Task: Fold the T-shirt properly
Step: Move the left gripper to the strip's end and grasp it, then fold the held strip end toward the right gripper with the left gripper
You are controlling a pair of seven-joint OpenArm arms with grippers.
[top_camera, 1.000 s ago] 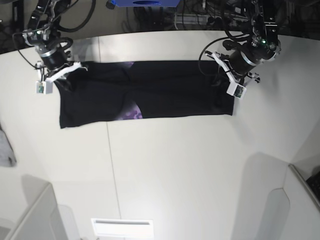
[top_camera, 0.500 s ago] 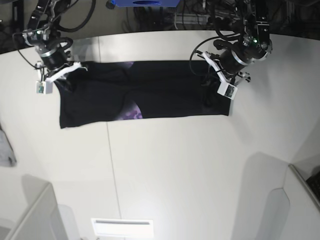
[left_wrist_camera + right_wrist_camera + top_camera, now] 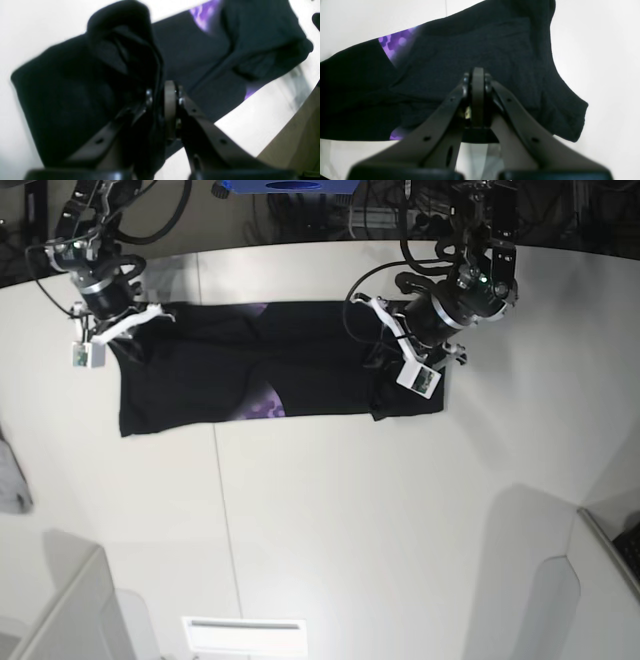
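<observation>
- We see the T-shirt (image 3: 260, 370) lying on the white table (image 3: 330, 520) as a long black band — its long axis runs left to right across the base view.
- The left gripper (image 3: 160, 100) pinches a raised fold at one end.
- The right gripper (image 3: 474, 80) is pressed together over the other end — probably nipping cloth, though the wrist view hides this.

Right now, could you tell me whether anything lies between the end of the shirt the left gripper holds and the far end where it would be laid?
Nothing visible does. The left gripper is pinching one end of the T-shirt, and only flat shirt cloth lies on the table toward the right gripper.
</observation>
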